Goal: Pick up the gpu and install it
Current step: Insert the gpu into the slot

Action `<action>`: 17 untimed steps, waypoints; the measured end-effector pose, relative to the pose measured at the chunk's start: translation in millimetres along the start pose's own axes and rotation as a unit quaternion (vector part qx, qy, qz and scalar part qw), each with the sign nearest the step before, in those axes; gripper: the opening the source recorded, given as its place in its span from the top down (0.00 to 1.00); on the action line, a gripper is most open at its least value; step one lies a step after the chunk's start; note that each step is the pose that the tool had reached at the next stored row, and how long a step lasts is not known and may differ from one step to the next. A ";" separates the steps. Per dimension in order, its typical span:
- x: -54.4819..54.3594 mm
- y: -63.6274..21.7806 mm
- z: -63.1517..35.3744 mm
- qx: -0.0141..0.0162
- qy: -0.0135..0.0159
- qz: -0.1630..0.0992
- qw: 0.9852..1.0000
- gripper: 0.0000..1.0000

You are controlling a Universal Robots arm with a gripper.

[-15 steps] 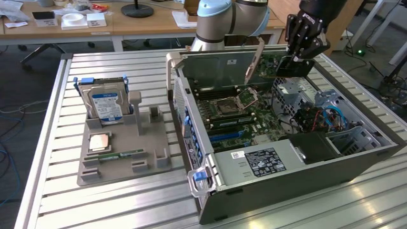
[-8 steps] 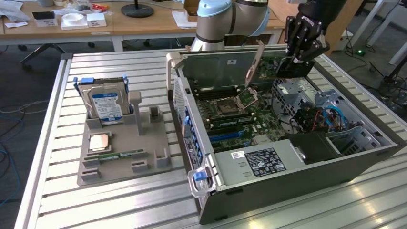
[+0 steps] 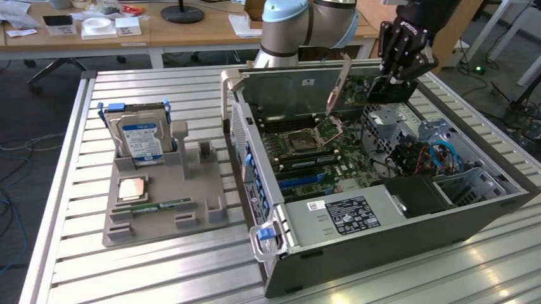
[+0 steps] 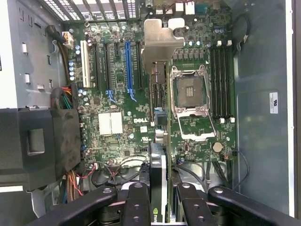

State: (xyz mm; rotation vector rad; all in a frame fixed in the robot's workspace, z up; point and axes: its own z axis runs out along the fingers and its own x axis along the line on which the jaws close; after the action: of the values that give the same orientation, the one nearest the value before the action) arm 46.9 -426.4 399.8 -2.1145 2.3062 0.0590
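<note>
at the ext. view's left, a grey plastic fixture tray [image 3: 152, 229] sits on the slatted aluminium table [image 3: 152, 275]. a silver hard drive w/ blue-white label [image 3: 139, 140] stands upright in it. a square silver cpu chip [image 3: 131, 189] and a narrow green ram stick [image 3: 159, 205] lie flat in it, nearer the camera. mid-frame is an open grey metal pc tower case [image 3: 381, 253] on its side, w/ the green motherboard [image 3: 330, 158] facing up. toward the right, the thin green gpu card w/ silver end bracket [image 3: 365, 95] hangs on edge over the board at the case's far end. the black multi-finger gripper [image 3: 396, 81] is clamped on it. in the wrist view the black fingers [image 4: 136, 202] press both faces of the gpu [image 4: 158, 160], which runs edge-on between the long blue slot [image 4: 128, 66] and the empty silver cpu socket [image 4: 190, 92].
</note>
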 end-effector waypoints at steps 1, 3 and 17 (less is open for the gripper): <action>0.0 0.1 0.3 0.001 0.000 -0.001 1.000 0.73; 0.1 0.4 1.1 0.003 0.000 -0.006 1.000 0.73; 0.4 2.4 4.4 0.009 -0.001 -0.019 1.000 0.73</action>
State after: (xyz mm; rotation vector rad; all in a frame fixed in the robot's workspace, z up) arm 44.3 -426.5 395.4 -2.1486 2.2553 0.0380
